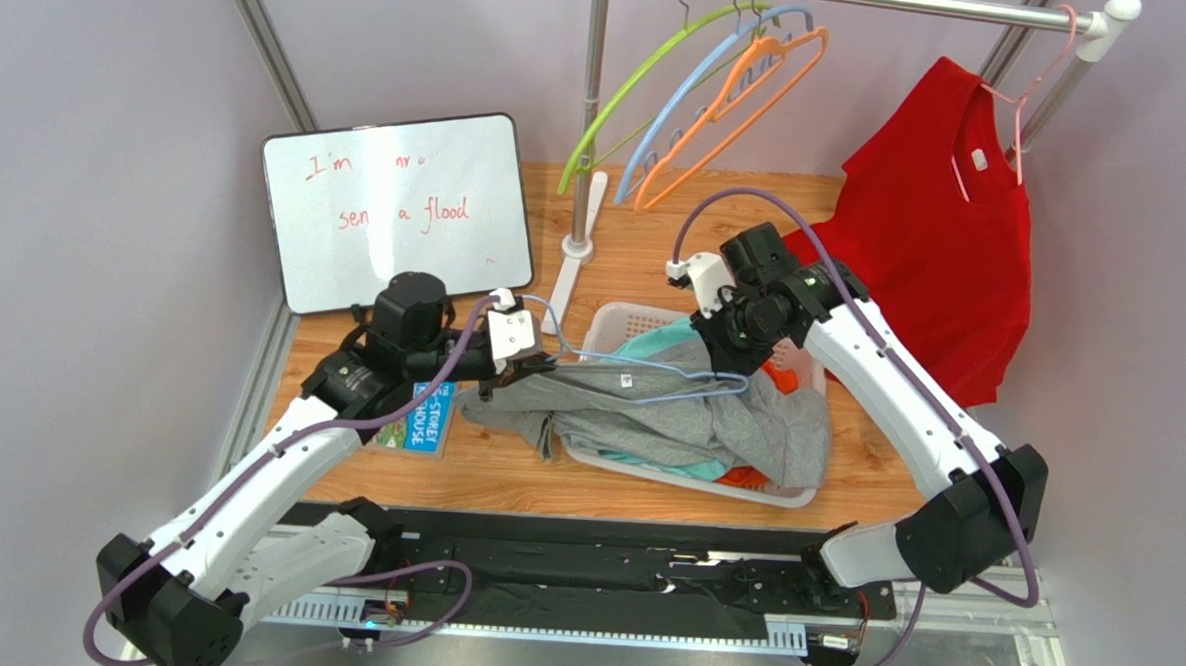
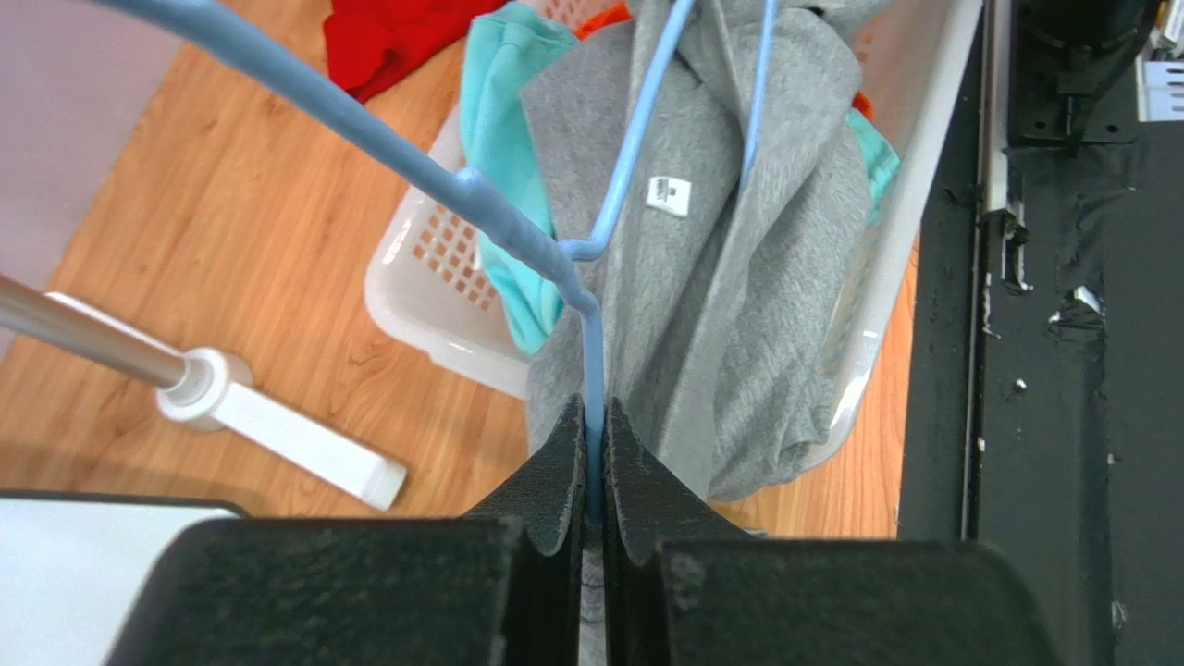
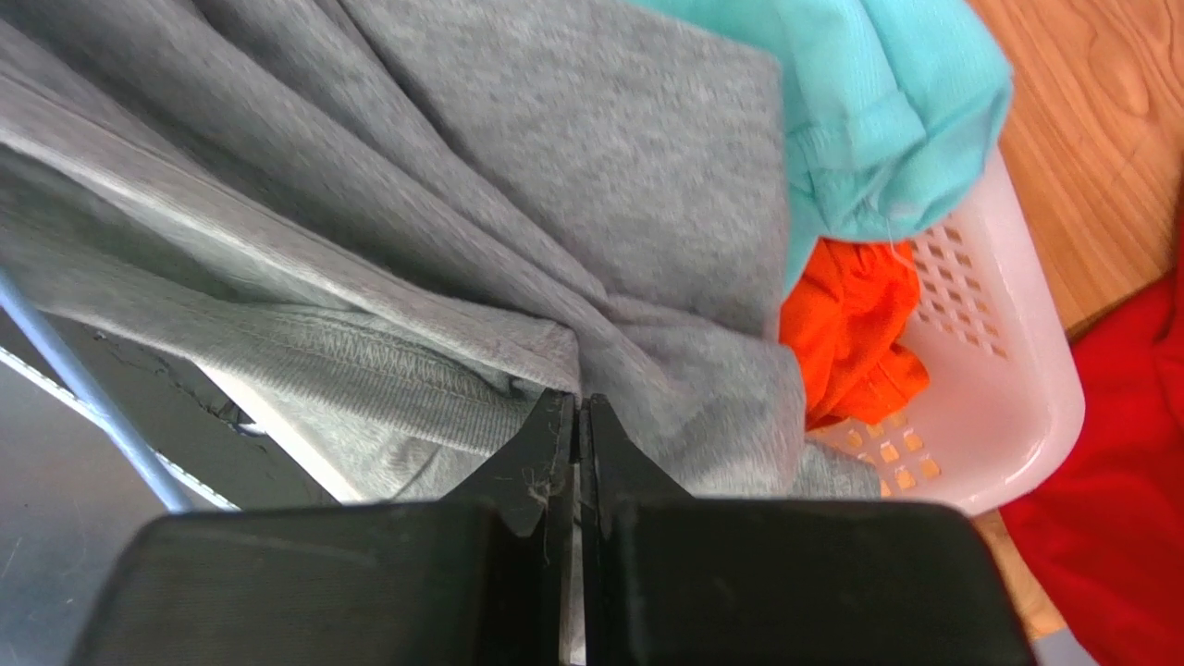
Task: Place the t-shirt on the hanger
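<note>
grey t-shirt (image 1: 731,422) drapes over the white basket (image 1: 765,495), spilling past its 9 o'clock rim. the left gripper (image 2: 594,465), pinched fully closed, holds the pale blue hanger (image 2: 417,156), which stretches toward 3 o'clock. the right gripper (image 3: 577,430), clamped tight, grips the shirt's 12 o'clock edge.

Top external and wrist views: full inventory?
t-shirt: one, grey, draped over the basket's left rim.
hanger: one, pale blue, across the t-shirt.
basket: one, white, table centre.
teal garment: one, in the basket.
orange garment: one, in the basket.
red t-shirt: one, on pink hanger, rail's right end.
spare hangers: three, green, blue, orange, on rail.
whiteboard: one, white, back left.
left gripper: black, shut on the hanger.
right gripper: black, shut on the t-shirt.
</note>
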Controlling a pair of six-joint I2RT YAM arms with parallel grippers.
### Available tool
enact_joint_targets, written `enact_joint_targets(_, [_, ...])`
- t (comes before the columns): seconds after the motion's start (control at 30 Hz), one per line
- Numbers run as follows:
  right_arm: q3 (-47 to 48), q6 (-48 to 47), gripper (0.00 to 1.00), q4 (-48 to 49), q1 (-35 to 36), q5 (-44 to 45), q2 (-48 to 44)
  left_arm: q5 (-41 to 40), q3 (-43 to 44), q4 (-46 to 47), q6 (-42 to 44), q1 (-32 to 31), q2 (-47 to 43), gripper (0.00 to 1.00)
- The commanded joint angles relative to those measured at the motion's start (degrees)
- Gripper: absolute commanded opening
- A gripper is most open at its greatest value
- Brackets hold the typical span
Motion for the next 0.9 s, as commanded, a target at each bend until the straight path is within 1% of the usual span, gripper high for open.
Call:
enact_joint_targets(0.0, [-2.80,-3.06,0.00,-0.62,-3.83,4.16,-4.87,-2.54,-0.23,-1.94,-0.33,2.72,-2.76,0.00])
enact_joint_targets(0.13, [-2.10,-3.51,0.00,-1.14,-6.29,3.63,-6.45,-5.26,-0.41,-4.40,3.63,2.90,-2.76,0.00])
enact_joint_targets(0.23, [0.45,-3.68,0.00,-2.19,-7.44,1.88,-7.68,-6.75,-0.15,-5.37,6.80,2.82,-1.71,0.00])
enact_joint_targets(0.27, [2.37,-3.77,0.00,-2.80,-7.35,0.13,-8.04,-8.24,0.81,-5.89,7.59,2.82,-1.01,0.00])
enact_joint_targets(0.33, [4.14,-3.68,0.00,-3.86,-7.35,-1.46,-8.48,-8.78,2.04,-7.12,8.56,2.82,0.92,0.00])
enact_joint_targets(0.43, [6.60,-4.38,0.00,-4.83,-7.35,-6.28,-9.53,-10.62,4.07,-7.22,8.65,1.59,3.12,0.00])
enact_joint_targets(0.57, [7.83,-5.17,0.00,-6.14,-7.35,-8.58,-10.76,-13.96,6.09,-7.48,7.78,-0.52,5.32,0.00])
enact_joint_targets(0.63, [7.75,-5.35,0.00,-6.06,-7.26,-7.28,-11.11,-12.92,6.36,-7.74,7.42,-0.61,5.06,0.00])
enact_joint_targets(0.73, [4.43,-6.23,0.00,-4.05,-7.52,-0.53,-11.64,-9.94,3.99,-5.64,6.12,0.00,2.52,0.00])
enact_joint_targets(0.87, [0.37,-6.67,0.00,-1.67,-8.32,1.35,-11.12,-7.38,3.46,-4.76,2.15,2.98,1.37,0.00])
